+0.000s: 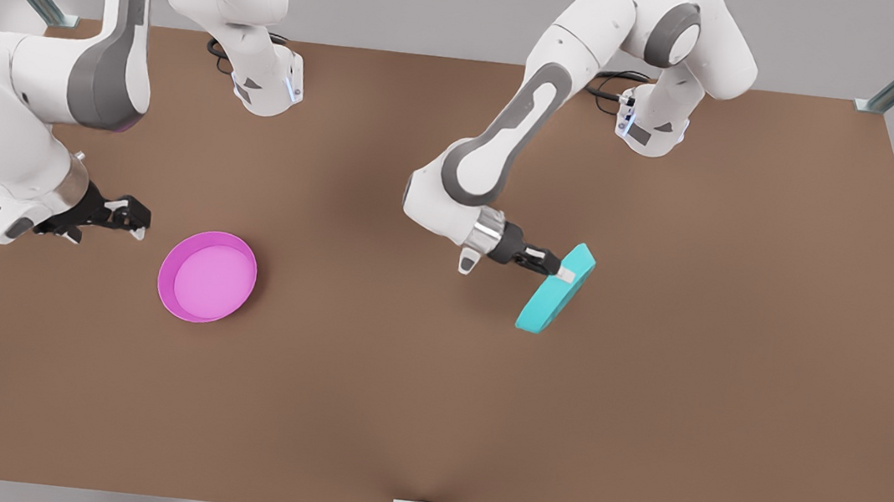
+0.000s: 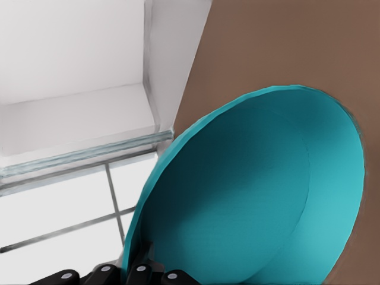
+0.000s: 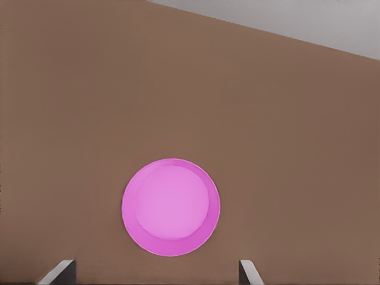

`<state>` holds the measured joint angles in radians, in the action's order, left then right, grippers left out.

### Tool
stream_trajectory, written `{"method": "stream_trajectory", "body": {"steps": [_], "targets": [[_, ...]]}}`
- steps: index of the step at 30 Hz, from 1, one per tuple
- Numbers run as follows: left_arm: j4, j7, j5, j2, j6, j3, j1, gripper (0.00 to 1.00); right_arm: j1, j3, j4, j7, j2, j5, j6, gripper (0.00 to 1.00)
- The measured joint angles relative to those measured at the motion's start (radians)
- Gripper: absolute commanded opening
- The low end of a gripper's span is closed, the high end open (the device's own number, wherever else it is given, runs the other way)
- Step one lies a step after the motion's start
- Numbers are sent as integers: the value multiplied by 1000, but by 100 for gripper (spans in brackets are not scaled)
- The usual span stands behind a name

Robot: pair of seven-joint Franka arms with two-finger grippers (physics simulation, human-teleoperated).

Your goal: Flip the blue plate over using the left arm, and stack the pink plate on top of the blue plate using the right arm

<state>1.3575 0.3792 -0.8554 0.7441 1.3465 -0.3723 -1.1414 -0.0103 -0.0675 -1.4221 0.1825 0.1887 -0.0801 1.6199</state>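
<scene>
Left gripper (image 1: 561, 272) clamped on the rim of the blue plate (image 1: 555, 289), toward the front view's right of the brown table (image 1: 650, 392). Plate lifted and turned nearly on edge, seen mostly as a thin cyan band slanting from upper right down to lower left, upper edge pinched between the fingers, lower edge hanging close above the tabletop; contact with the table impossible to judge. From the left wrist view, hollow inner face of the blue plate (image 2: 249, 196) turned toward the camera, rim gripped at the black finger bases (image 2: 142, 274).

Right gripper (image 1: 133, 217) held well above the table at the front view's left, fingers spread wide and holding nothing. Pink plate (image 1: 208, 276) flat on the table, open side up, lighter pink floor showing, below that gripper toward the front view's right and a little nearer the camera, not touching it. In the right wrist view, pink plate (image 3: 171, 206) ahead of the two grey fingertips (image 3: 59, 273), centred between them with bare table in between.

Blue plate and pink plate well apart, with open table between.
</scene>
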Motion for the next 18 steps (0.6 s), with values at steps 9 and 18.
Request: {"method": "stream_trajectory", "body": {"steps": [9,18], "targets": [[15,334,-164,71,88,2,-93,21,-14,6,5,52,-8,5,-27,100],[45,526,-292,184,5,3,-147,21,-25,9,-1,83,-15,-2,-70,100]]}}
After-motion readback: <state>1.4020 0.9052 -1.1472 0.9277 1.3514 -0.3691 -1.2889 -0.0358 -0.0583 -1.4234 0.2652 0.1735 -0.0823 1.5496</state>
